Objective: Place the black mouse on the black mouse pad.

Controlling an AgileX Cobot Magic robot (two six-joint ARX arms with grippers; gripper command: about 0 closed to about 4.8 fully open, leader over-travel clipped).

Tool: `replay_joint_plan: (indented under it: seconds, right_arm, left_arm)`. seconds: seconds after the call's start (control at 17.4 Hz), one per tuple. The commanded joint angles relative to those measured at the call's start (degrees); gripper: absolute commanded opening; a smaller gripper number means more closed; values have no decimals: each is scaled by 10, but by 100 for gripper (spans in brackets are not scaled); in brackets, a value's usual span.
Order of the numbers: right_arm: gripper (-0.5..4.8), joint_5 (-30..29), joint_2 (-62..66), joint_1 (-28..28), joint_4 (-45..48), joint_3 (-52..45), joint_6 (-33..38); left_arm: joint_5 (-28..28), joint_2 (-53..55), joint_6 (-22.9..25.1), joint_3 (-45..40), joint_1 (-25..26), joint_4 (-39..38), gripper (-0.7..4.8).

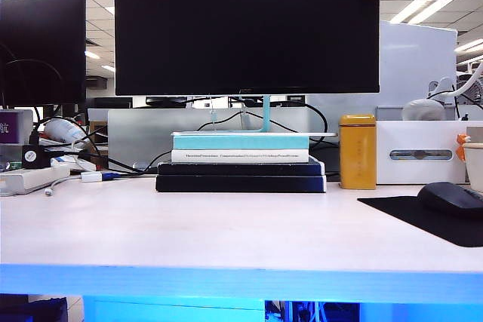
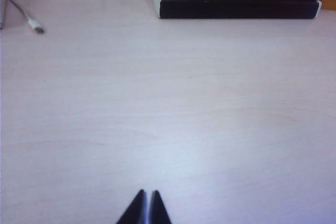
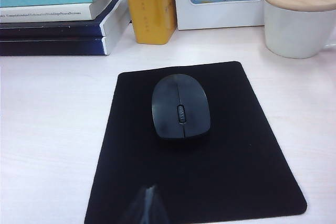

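**Mouse sits on the pad, both hands clenched and empty**

Nearest the exterior camera runs the front edge of the pale desk (image 1: 226,239), lit blue underneath. On the left of that view lie a white power strip (image 1: 30,179) and a tangle of cables (image 1: 90,164). In the middle a stack of books (image 1: 240,164) carries the foot of a dark monitor (image 1: 246,26). To the right of the stack stands a yellow tin (image 1: 357,151), then a white box (image 1: 419,152), with a white cup (image 3: 298,19) under a wooden lid at the far right.

The left hand (image 2: 146,206) hovers over bare desk in front of the books, its two dark fingertips pressed together with nothing between them; a loose white cable end (image 2: 37,26) lies well apart from it.

The right hand (image 3: 148,203) hangs over the near edge of the black mouse pad (image 3: 231,150), fingertips closed and holding nothing. The black mouse (image 3: 180,106) rests flat on the pad, on its far half, apart from the hand. The pad lies on the right side of the desk, in front of the yellow tin and the white box.
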Motion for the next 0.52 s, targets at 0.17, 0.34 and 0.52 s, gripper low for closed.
replay_joint_plan:
  seconds: [0.17, 0.34, 0.52]
  right_arm:
    - [-1, -10, 0, -12, 6, -5, 0]
    - [-1, -15, 0, -52, 33, -13, 0]
    - [-1, -14, 0, -89, 50, -18, 0]
  left_arm:
    - [27, -96, -2, 1, 31, -40, 26]
    - [63, -157, -2, 1, 121, -41, 26]
    - [54, -178, -1, 1, 207, -32, 26]
